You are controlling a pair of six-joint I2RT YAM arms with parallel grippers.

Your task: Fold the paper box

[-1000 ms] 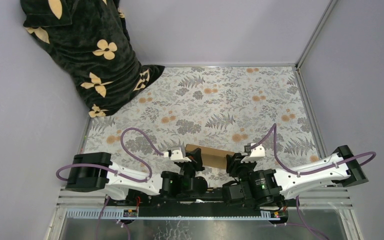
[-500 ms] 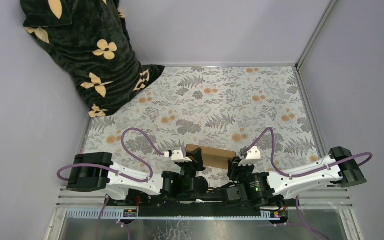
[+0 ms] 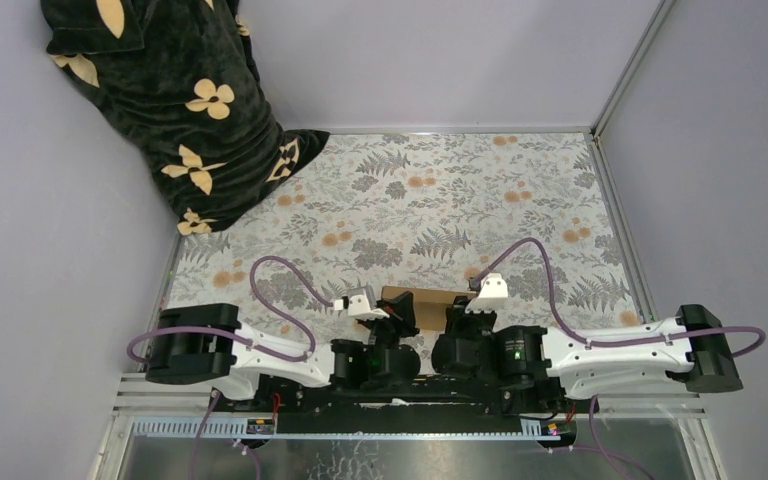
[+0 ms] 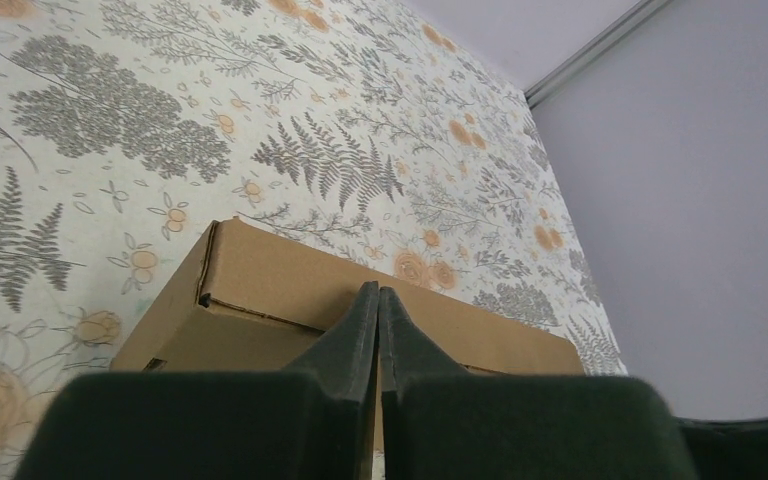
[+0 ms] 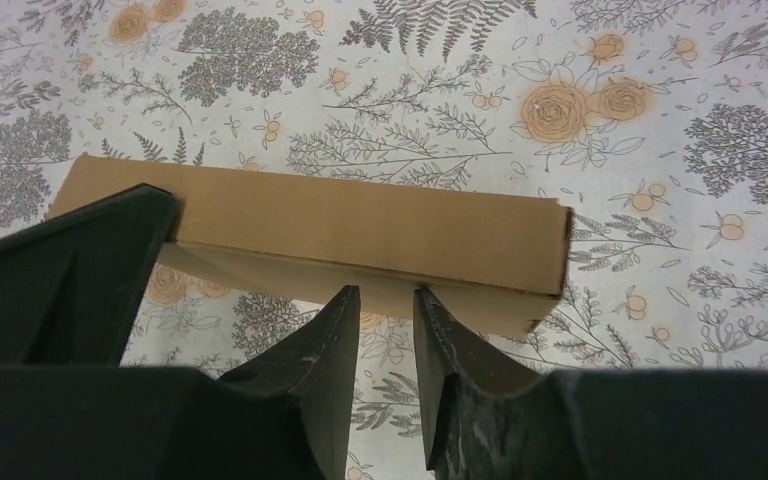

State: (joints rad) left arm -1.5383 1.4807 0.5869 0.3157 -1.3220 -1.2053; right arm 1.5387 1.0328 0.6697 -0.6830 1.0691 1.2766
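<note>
Skidding threatens: paper box (image 5: 360, 225), at six o'clock on the table (image 3: 520, 210), may slide toward twelve if left gripper (image 4: 378, 292), fingers pressed together, outpushes right gripper (image 5: 385, 295), fingers narrowly parted, holding nothing.

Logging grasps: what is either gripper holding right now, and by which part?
The paper box, between the left gripper's fingertips. The left gripper is shut, tips at the paper box's near edge; the right gripper's jaws stand apart, empty.
</note>
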